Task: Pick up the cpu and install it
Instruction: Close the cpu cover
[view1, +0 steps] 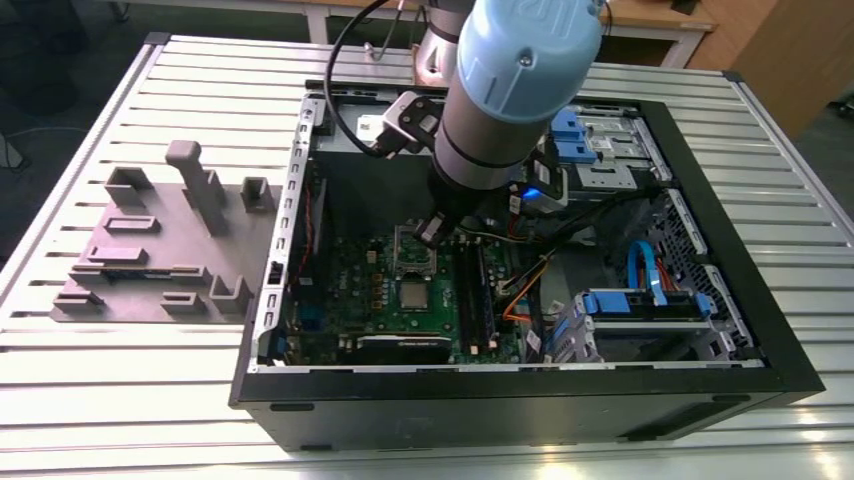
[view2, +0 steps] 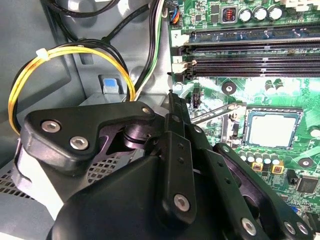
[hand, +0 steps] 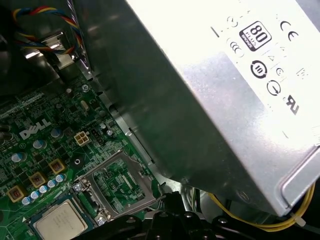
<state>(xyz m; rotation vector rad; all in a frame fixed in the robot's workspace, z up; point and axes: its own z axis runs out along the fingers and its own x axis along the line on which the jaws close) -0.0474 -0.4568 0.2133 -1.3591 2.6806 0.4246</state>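
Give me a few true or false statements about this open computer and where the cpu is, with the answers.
1. The cpu lies seated on the green motherboard. True.
2. The socket's hinged metal cover is shut over the cpu. False: it stands open beside the cpu.
3. The computer case lies on a slatted metal table. True.
4. The grey moulded fixture sits at the exterior view's right of the case. False: it sits at the exterior view's left.
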